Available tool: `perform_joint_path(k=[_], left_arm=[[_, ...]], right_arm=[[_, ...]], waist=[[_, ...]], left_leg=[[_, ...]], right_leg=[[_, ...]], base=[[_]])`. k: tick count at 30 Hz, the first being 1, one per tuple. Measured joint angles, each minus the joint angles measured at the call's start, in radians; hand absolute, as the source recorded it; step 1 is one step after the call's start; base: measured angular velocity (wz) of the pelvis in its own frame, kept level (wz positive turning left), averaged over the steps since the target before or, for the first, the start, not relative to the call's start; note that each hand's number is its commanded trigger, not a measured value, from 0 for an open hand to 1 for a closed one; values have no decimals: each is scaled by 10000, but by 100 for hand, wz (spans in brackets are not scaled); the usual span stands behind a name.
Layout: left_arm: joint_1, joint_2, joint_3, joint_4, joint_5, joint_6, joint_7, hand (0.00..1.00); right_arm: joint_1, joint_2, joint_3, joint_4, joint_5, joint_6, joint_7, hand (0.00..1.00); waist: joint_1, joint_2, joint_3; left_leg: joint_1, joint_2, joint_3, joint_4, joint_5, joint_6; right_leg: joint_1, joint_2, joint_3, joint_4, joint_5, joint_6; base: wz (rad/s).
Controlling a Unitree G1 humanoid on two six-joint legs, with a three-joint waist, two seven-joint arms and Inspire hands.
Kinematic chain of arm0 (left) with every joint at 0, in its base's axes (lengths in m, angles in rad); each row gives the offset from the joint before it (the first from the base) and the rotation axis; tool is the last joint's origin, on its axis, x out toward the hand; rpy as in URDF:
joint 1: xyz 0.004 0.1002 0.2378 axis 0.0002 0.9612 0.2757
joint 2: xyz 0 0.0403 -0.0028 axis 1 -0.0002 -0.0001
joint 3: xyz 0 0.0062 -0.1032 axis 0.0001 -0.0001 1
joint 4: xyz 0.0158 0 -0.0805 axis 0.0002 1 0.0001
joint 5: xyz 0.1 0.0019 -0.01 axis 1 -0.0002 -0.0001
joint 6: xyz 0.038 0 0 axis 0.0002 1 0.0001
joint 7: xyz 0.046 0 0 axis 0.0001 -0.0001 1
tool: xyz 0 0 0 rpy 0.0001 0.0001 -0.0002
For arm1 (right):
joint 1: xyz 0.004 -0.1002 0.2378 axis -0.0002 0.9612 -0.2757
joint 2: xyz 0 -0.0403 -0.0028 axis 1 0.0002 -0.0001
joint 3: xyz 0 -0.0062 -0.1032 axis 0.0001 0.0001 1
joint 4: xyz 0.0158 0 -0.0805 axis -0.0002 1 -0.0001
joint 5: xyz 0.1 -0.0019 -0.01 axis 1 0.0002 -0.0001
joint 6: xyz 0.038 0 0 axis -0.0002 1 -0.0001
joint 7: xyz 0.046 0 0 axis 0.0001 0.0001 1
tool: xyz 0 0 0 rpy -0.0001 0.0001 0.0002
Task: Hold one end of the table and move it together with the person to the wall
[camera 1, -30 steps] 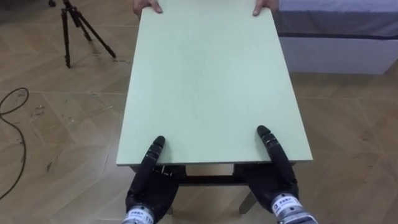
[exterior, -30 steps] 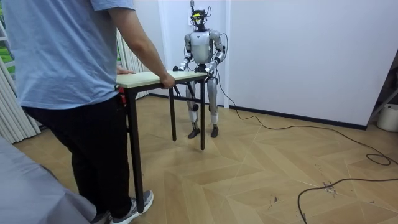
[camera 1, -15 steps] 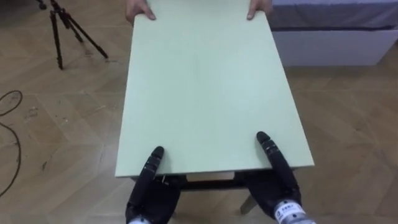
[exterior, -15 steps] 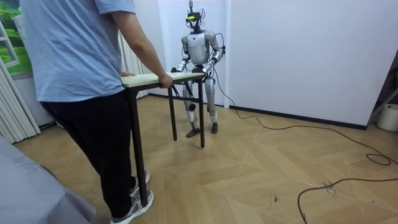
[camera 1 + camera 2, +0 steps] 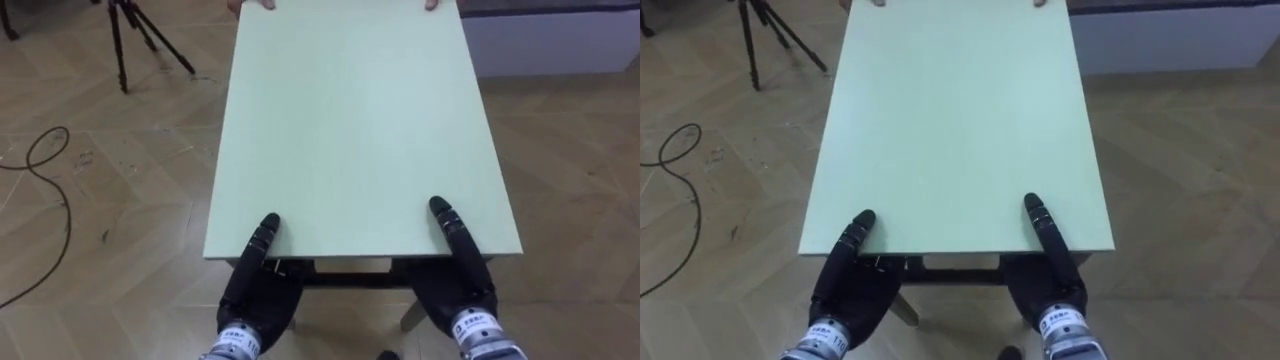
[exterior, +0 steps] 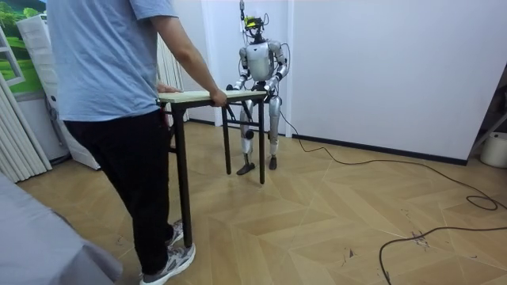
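Table (image 5: 360,130) & person (image 6: 111,95) now sit a bit further to room view's right vs 1 s ago. Table's long axis runs straight from robot to person, who holds far end. L hand (image 5: 255,290) & R hand (image 5: 458,285) each pinch near short edge, thumb on top, palm under, evenly spaced; tripod (image 5: 120,55) off left

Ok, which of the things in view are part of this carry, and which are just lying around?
In the job: table; left hand and right hand at its near edge; person holding the far end.
Lying about: tripod on the floor to the left; white furniture beyond the table's far right corner.
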Motion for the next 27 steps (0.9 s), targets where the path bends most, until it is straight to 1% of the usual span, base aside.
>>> perform_joint_path(k=[1,2,3,4,5,6,7,8,9,10,11,12,13,14,15,16,17,19,21,22,23,24,25,26,27], left_arm=[[0,89,-111,2,-1,4,80,100],[27,102,-135,1,14,-2,83,100],[60,190,-138,-4,43,-3,72,100],[62,212,-125,-9,50,-3,67,100],[55,200,-119,-13,72,-3,62,100],[60,149,-89,-33,151,-8,39,100],[63,146,-74,-67,218,-5,22,100],[60,151,-53,-101,264,-3,20,100],[52,132,-3,-156,373,-2,17,100],[58,136,1,-209,394,-6,17,100],[59,161,12,-245,427,-9,17,100],[61,267,24,-339,453,-7,11,100],[61,377,46,-460,455,-6,0,100],[64,416,61,-501,455,-6,-6,100],[69,494,61,-537,459,-16,-42,100],[73,537,70,-543,473,-19,-65,100],[76,551,87,-547,476,-14,-73,100],[74,540,161,-588,481,34,-66,100],[74,544,191,-608,480,20,-61,100],[78,539,213,-605,535,21,-38,100],[83,540,223,-601,561,25,-18,100],[112,543,225,-595,556,44,-10,100],[126,535,214,-595,560,47,-17,100],[154,520,212,-595,557,50,-17,100],[173,509,194,-591,555,49,-23,100]], right_arm=[[249,102,-24,-20,15,-31,32,100],[333,100,-26,-20,34,-36,34,100],[395,127,-33,-14,45,-37,33,100],[395,125,-19,-17,38,-34,33,100],[394,134,-19,-20,35,-52,33,100],[394,130,-15,-21,28,-83,33,100],[373,117,-3,-21,41,-93,42,100],[344,116,10,-22,55,-109,42,100],[308,154,37,-25,86,-146,51,100],[300,179,65,-29,156,-152,100,100],[276,174,67,-29,173,-141,113,100],[227,178,77,-30,211,-128,128,100],[170,214,86,-29,243,-94,170,100],[162,254,90,-29,274,-78,176,100],[163,326,125,-29,290,-109,178,100],[166,345,157,-24,287,-144,178,100],[166,366,153,-19,241,-148,178,100],[160,400,159,-19,240,-152,177,100],[157,453,149,13,228,-149,177,100],[160,511,142,74,199,-151,177,100],[160,519,143,99,194,-147,178,100],[168,537,144,137,194,-146,177,100],[175,542,143,145,198,-150,177,100],[177,524,146,152,196,-147,175,100],[189,491,140,152,185,-147,175,100]], waist=[[-14,-108,-30],[-2,-160,-57],[90,-190,-62],[174,-192,-66],[200,-222,-54],[297,-312,-39],[500,-403,-57],[593,-449,-41],[676,-526,0],[716,-578,-9],[808,-616,-7],[983,-714,-16],[1085,-820,-19],[1146,-905,-23],[1273,-1049,-23],[1325,-1098,-31],[1360,-1110,-37],[1520,-1075,-47],[1526,-1013,-50],[1503,-1002,-48],[1503,-994,-45],[1496,-949,-44],[1505,-878,-36],[1505,-832,-49],[1437,-737,-33]], left_leg=[[27,-6,97,1,61,69],[39,-8,167,-7,90,95],[32,-24,237,7,134,142],[-19,-63,288,0,230,199],[-45,-117,310,-25,300,232],[-103,-214,462,-78,379,279],[-225,-259,614,-60,433,274],[-277,-269,680,-63,477,267],[-405,-260,738,-63,586,243],[-536,-194,768,-122,700,223],[-573,-153,825,-217,793,193],[-680,-66,902,-415,974,148],[-812,82,1004,-508,1122,119],[-849,113,1033,-594,1199,100],[-913,217,1132,-650,1299,75],[-959,254,1149,-637,1328,57],[-1096,413,1217,-491,1342,46],[-1428,727,1239,-238,1432,7],[-1614,913,1129,-249,1603,-32],[-1639,955,1062,-366,1769,-39],[-1637,973,1038,-424,1849,-49],[-1638,1025,985,-529,2020,-55],[-1664,1068,888,-601,2175,-79],[-1681,1069,804,-635,2266,-107],[-1691,1064,704,-794,2503,-128]], right_leg=[[-81,-414,197,1835,-741,-75],[-45,-562,306,2657,-1022,-78],[233,-685,635,3899,-1381,47],[723,-846,892,4623,-1541,120],[1034,-921,991,4788,-1604,133],[1676,-1010,1205,4816,-1755,222],[2228,-980,1331,4572,-1937,340],[2484,-957,1375,4286,-2149,442],[2760,-808,1343,3534,-2697,606],[2960,-606,1311,2778,-3059,603],[3032,-528,1319,2406,-3178,606],[3216,-322,1297,1590,-3342,626],[3439,-102,1308,661,-3425,629],[3569,-22,1289,231,-3445,633],[3842,129,1204,-538,-3446,629],[3957,196,1151,-904,-3445,627],[4119,345,1035,-1442,-3398,551],[4192,611,573,-2092,-3295,382],[4073,834,489,-2160,-3170,234],[4017,930,463,-2168,-3143,173],[4003,965,434,-2167,-3136,135],[3972,1044,369,-2164,-3087,51],[3956,1139,307,-2190,-3056,-11],[3954,1197,263,-2228,-3038,-37],[3953,1306,153,-2299,-2998,-87]], base=[[42],[13],[-14],[-16],[-14],[-23],[-29],[-29],[-10],[-12],[-25],[-36],[-35],[-28],[-23],[-23],[-20],[-15],[5],[12],[12],[10],[13],[21],[24]])
